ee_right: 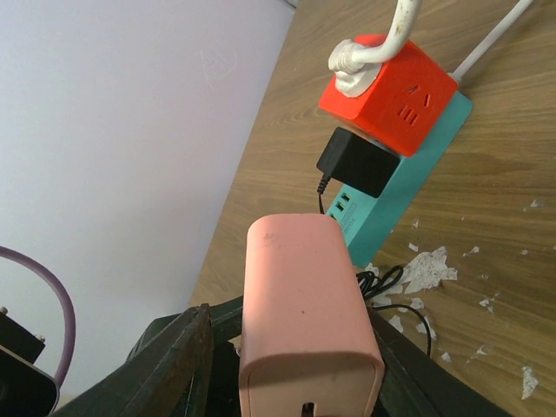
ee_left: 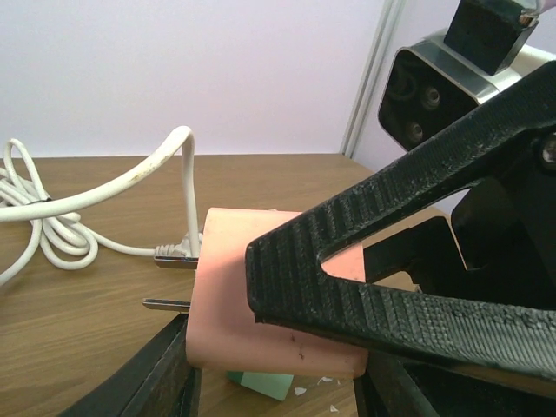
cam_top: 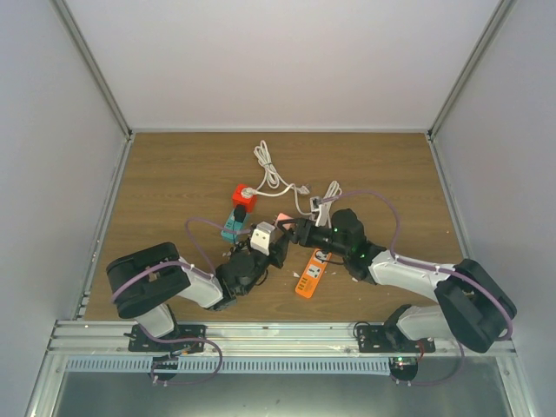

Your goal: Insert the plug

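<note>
Left claw [ee_left: 274,382] partly closed, clamped on pink plug [ee_left: 234,287], raised above the middle of the table [cam_top: 174,174]. Right claw [ee_right: 291,347] close on both sides of it, contact unclear. Probably light, rigid, smooth: best held by the flat sides, clear of prongs [ee_left: 169,304]. Beyond: teal power strip [ee_right: 391,195], partly taken by red cube socket [ee_right: 391,87] and black adapter [ee_right: 356,165]; loose white cable [ee_left: 104,195].

Pink plastic plug adapter [ee_left: 230,295]: right part hidden behind black ribbed finger [ee_left: 417,191]; base cut by right wrist frame edge. Teal power strip [ee_right: 426,161]: near end behind adapter.
</note>
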Tool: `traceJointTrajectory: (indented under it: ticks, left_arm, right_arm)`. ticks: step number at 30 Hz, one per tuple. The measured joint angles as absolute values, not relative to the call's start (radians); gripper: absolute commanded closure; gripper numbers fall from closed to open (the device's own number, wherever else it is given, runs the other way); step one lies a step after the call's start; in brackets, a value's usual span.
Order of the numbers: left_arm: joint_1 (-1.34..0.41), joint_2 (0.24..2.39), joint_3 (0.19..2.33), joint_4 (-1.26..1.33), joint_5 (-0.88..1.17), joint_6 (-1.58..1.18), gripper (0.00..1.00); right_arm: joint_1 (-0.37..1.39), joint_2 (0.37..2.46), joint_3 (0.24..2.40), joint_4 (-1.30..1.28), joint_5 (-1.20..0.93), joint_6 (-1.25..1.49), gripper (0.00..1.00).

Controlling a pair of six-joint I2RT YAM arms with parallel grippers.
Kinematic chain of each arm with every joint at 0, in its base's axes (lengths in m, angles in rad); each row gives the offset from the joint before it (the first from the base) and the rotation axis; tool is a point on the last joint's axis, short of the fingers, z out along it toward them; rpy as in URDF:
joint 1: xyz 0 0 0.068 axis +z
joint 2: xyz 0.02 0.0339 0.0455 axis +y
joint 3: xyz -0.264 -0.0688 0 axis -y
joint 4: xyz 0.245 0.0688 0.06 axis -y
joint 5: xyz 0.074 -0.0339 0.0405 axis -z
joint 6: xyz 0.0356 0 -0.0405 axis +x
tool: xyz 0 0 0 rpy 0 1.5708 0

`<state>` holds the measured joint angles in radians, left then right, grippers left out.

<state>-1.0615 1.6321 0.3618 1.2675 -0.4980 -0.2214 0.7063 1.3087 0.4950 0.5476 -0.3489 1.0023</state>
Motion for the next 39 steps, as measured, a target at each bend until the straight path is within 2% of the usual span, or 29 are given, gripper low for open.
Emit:
traceJointTrajectory:
  ticks: [2, 7, 11, 12, 15, 16, 20, 24, 27, 28, 33, 39]
  left_arm:
    - [-1.062, 1.636, 0.362, 1.269, -0.5, -0.223, 0.71]
    - [-1.065, 1.642, 0.362, 1.277, -0.506, -0.226, 0.67]
    - [-1.065, 1.647, 0.362, 1.285, -0.506, -0.227, 0.6]
    - [-1.065, 1.647, 0.362, 1.285, -0.506, -0.228, 0.53]
    - [-1.065, 1.647, 0.362, 1.288, -0.507, -0.229, 0.07]
    - [-1.065, 1.648, 0.361, 1.287, -0.511, -0.233, 0.02]
    - [-1.06, 1.647, 0.357, 1.293, -0.487, -0.231, 0.01]
    - [-1.061, 1.605, 0.339, 1.243, -0.337, -0.202, 0.01]
    - [-1.069, 1.574, 0.335, 1.188, -0.22, -0.183, 0.01]
    - [-1.073, 1.571, 0.329, 1.182, -0.197, -0.18, 0.01]
    - [-1.093, 1.567, 0.266, 1.128, -0.084, -0.16, 0.01]
    - [-1.155, 1.631, 0.27, 1.118, -0.061, -0.118, 0.01]
  right_arm:
    - [0.706, 1.309, 0.493, 0.547, -0.339, 1.005, 0.68]
    - [0.703, 1.307, 0.492, 0.543, -0.318, 1.025, 0.97]
    - [0.703, 1.306, 0.492, 0.542, -0.315, 1.024, 0.99]
    - [0.703, 1.305, 0.492, 0.542, -0.314, 1.024, 1.0]
    - [0.703, 1.298, 0.492, 0.537, -0.311, 1.019, 0.99]
    - [0.704, 1.29, 0.492, 0.531, -0.306, 1.012, 0.99]
    - [0.692, 1.222, 0.498, 0.441, -0.269, 0.968, 1.0]
    - [0.622, 1.065, 0.523, 0.255, -0.237, 0.902, 1.0]
    - [0.537, 0.936, 0.613, 0.01, -0.197, 0.825, 1.0]
    - [0.537, 0.936, 0.613, 0.01, -0.197, 0.825, 1.0]
    - [0.525, 0.984, 0.871, -0.367, -0.158, 0.739, 0.99]
    - [0.525, 1.063, 1.087, -0.725, -0.095, 0.731, 0.99]
